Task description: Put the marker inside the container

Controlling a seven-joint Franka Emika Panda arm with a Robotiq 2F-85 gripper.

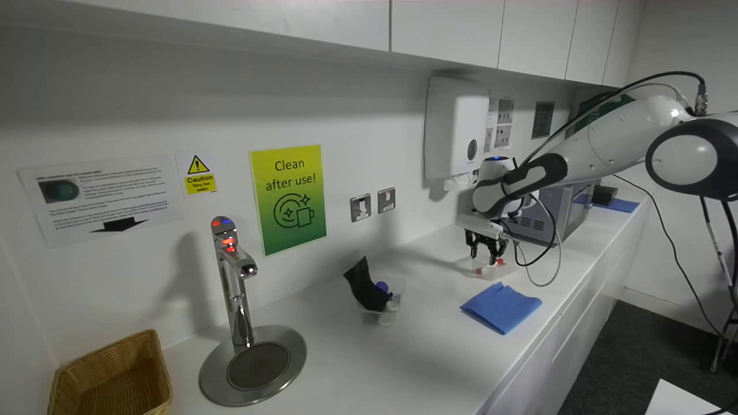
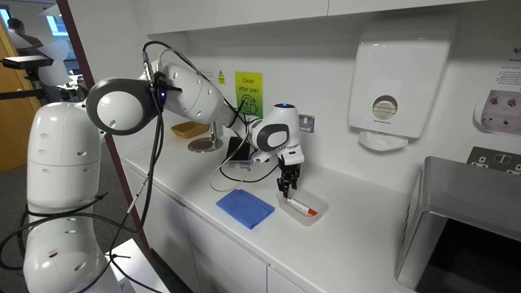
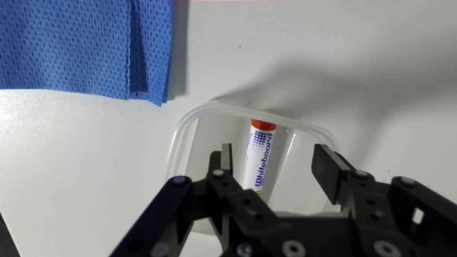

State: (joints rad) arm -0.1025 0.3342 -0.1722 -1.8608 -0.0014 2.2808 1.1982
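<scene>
The marker is white with red ends and "Whiteboard" lettering. It lies inside a clear plastic tub (image 2: 321,209) in an exterior view (image 2: 300,206) and in the wrist view (image 3: 260,153). My gripper (image 2: 287,191) points down over this tub, fingertips close to the marker's near end. In the wrist view the fingers (image 3: 272,157) are spread, the marker showing between them, nearer the left finger. The gripper hides the marker's lower end there. A dark holder-like thing (image 1: 367,288), which fits the container, stands tilted in a second clear tub; I cannot tell if it is hollow.
A folded blue cloth (image 1: 500,307) lies beside the marker's tub. A tap (image 1: 233,282) and a wicker basket (image 1: 109,374) stand at the far end. A microwave (image 2: 460,211) stands on the counter. A towel dispenser (image 2: 401,77) hangs on the wall.
</scene>
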